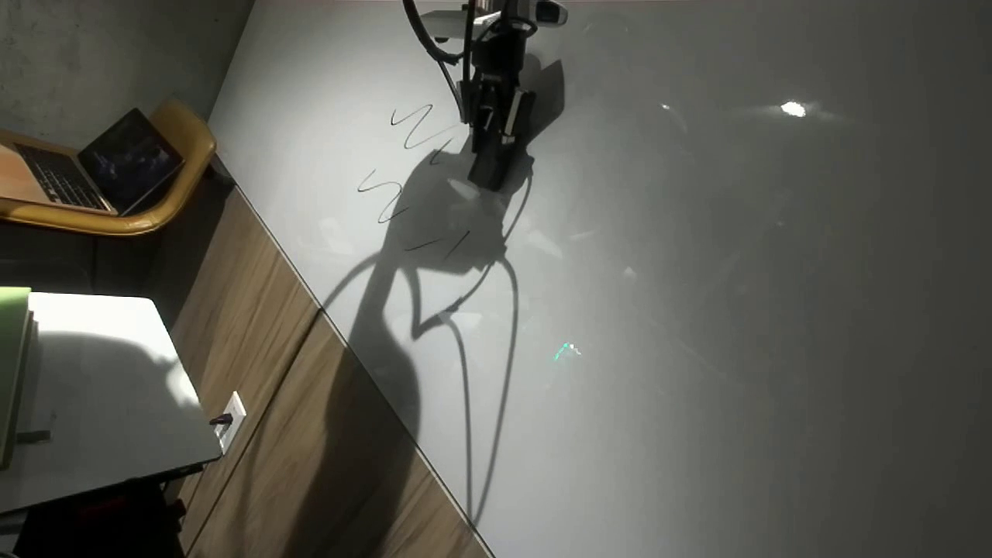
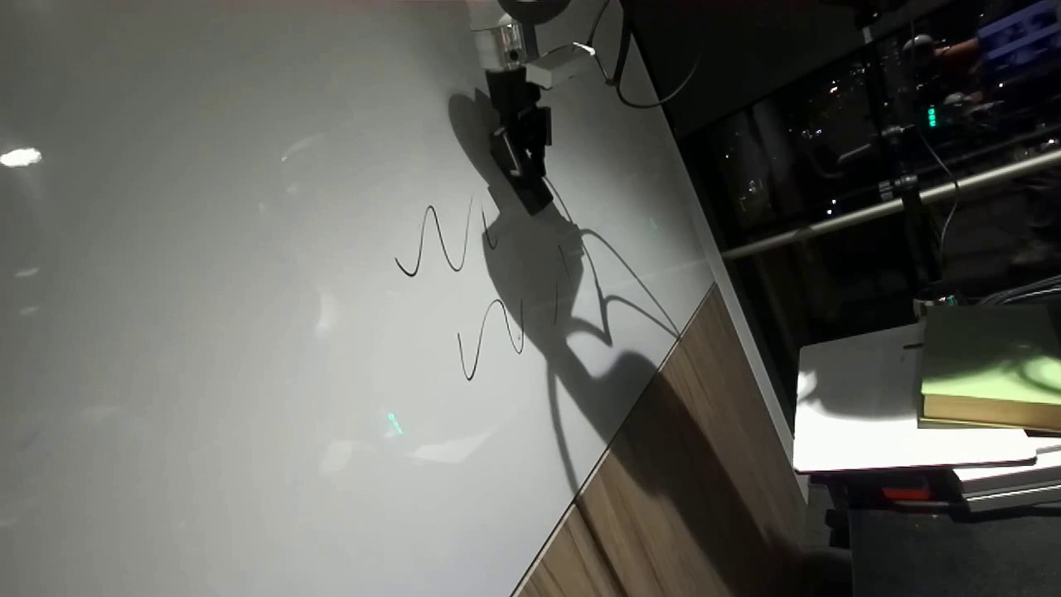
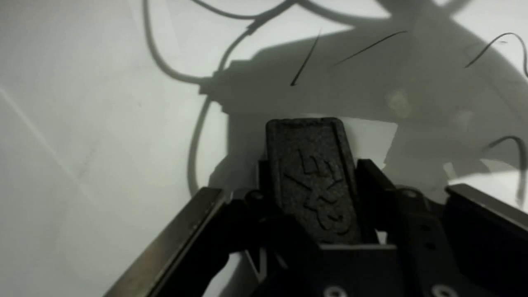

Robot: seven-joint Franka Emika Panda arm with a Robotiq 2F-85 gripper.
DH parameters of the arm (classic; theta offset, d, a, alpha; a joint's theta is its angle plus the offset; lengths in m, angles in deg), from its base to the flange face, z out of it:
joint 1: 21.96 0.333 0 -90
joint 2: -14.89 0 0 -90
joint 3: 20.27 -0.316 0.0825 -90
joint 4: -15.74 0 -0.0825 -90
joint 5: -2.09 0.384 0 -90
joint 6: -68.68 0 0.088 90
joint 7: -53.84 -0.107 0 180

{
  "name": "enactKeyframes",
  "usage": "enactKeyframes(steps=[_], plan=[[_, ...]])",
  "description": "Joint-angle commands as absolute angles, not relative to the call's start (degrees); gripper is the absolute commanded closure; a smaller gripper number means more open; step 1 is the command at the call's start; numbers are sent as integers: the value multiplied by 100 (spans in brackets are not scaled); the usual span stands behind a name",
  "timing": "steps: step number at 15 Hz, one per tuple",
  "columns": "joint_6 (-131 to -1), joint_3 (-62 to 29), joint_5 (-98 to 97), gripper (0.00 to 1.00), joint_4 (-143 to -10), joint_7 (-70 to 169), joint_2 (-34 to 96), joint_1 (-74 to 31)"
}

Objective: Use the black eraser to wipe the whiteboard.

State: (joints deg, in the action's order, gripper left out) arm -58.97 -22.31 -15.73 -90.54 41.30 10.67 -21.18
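The black eraser (image 3: 307, 138) is held lengthwise between the fingers of my gripper (image 3: 314, 165), its far end sticking out past the fingertips. It shows as a dark block below the gripper in both exterior views (image 1: 488, 169) (image 2: 535, 197). The large whiteboard (image 1: 697, 310) lies behind it, also in the wrist view (image 3: 82, 136). Zigzag scribbles (image 1: 384, 186) (image 2: 431, 240) and short dark strokes (image 1: 459, 244) are on the board beside and below the eraser. The strokes show ahead of the eraser tip in the wrist view (image 3: 305, 62). I cannot tell whether the eraser touches the board.
The arm's shadow covers part of the scribbles. Wood panelling (image 1: 248, 271) borders the board's lower edge. A small white table (image 1: 116, 403) with a green book (image 2: 986, 356) stands off the board. A laptop (image 1: 132, 159) sits on a yellow chair (image 1: 147, 222).
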Motion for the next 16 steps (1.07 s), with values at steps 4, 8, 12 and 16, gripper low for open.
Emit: enactKeyframes(steps=[4, 8, 12, 16], plan=[[-6574, -2961, -1467, 72, -9106, 3180, 1268, -1504], [-7021, -3150, -1480, 72, -9105, 2907, 1529, -1251], [-7075, -3202, -1440, 72, -9122, 2862, 1579, -1095], [-7102, -3357, -1410, 72, -9098, 2712, 1568, -880]])
